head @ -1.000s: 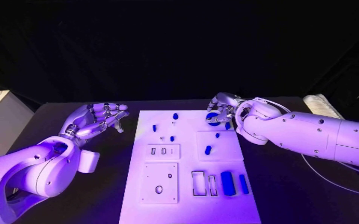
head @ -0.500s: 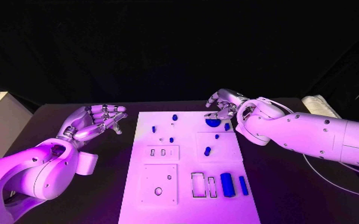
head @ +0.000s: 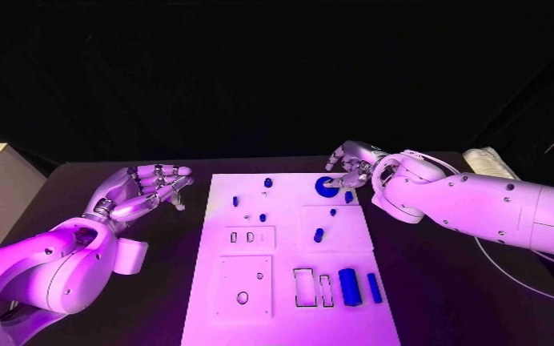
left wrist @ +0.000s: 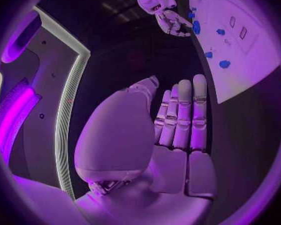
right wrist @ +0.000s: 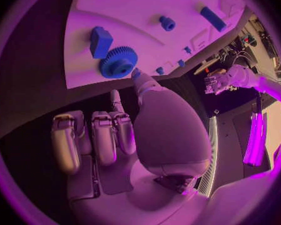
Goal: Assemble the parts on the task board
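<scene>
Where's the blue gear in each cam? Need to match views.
Head view: blue gear on the task board, far right corner, beside the right hand.
Left wrist view: gear at the board's edge, next to the right hand.
Right wrist view: gear beyond the fingertips, beside a blue block.
Shared landmark: the right hand.

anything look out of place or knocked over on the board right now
Nothing stands out. The blue parts lie spread over the task board, with the gear flat near its far right corner beside the right robot hand. The left robot hand is off the board, holding nothing.
</scene>
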You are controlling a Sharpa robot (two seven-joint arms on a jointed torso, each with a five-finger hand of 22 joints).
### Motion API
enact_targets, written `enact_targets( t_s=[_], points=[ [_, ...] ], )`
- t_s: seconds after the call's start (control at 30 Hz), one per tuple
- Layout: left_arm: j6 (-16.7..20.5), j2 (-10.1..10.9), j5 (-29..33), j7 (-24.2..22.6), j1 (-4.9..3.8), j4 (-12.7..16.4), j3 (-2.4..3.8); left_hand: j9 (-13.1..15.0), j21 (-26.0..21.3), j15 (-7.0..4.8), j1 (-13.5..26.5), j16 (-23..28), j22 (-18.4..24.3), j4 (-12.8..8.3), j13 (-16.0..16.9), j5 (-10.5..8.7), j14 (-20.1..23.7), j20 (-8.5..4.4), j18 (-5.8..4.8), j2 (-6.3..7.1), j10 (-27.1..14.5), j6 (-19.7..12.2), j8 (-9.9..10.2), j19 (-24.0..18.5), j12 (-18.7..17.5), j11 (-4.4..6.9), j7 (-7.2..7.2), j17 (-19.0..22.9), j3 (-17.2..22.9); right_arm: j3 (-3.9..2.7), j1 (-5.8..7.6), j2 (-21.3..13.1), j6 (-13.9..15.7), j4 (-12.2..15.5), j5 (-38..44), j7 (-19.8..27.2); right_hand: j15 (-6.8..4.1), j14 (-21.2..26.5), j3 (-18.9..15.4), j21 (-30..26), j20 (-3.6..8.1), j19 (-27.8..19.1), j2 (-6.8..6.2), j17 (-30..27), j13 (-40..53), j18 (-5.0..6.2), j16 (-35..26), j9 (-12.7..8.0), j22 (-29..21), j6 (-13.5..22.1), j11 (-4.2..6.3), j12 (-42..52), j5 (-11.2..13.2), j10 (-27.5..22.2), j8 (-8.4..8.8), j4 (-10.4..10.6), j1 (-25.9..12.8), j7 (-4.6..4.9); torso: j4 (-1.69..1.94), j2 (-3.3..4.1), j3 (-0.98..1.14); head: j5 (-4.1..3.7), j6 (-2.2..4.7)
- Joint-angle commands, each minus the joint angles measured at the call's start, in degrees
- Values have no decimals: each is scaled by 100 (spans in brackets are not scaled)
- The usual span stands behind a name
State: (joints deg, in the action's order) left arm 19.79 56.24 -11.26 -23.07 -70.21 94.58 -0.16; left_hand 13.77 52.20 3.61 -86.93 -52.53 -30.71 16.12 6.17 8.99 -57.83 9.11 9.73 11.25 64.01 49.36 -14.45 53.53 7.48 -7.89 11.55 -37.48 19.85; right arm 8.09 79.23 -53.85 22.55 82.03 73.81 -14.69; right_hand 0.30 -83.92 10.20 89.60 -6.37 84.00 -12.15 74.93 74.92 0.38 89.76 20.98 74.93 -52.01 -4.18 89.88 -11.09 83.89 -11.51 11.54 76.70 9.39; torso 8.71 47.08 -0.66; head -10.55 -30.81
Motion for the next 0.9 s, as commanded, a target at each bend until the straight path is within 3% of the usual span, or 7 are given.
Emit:
enact_targets(
  t_s=[0.03, 0.9],
  points=[
    [-88, -13, 20, -37, -5, 3, 3, 4, 29, 15, 51, 38, -6, -4, 9, -37, 25, 15, 77, 14, -46, -29, -16, -41, 1, 12, 6, 7, 30, 2, -4, -21, -279, 24, 60, -75, 32, -608, -27, 40, -37, 600, -58, 1507, 1508, -38, 24, -9, 1507, 59, -51, 12, -21, 611, -4, 48, -16, -6, 22, 11, -8, -7, -2],
    [-80, -5, 20, -28, -4, -21, 2, 15, 55, 15, 53, 44, -22, -8, 14, -39, 21, 17, 78, 20, -52, -37, -18, -62, 3, 12, 6, 9, 43, 20, -73, -61, -343, 80, 53, -83, 42, -608, -87, 40, -48, 600, -49, 1507, 1508, -38, 24, -10, 1507, 58, -57, 12, -29, 611, -13, 140, 36, -2, 40, 19, -20, -25, -45]
  ],
)
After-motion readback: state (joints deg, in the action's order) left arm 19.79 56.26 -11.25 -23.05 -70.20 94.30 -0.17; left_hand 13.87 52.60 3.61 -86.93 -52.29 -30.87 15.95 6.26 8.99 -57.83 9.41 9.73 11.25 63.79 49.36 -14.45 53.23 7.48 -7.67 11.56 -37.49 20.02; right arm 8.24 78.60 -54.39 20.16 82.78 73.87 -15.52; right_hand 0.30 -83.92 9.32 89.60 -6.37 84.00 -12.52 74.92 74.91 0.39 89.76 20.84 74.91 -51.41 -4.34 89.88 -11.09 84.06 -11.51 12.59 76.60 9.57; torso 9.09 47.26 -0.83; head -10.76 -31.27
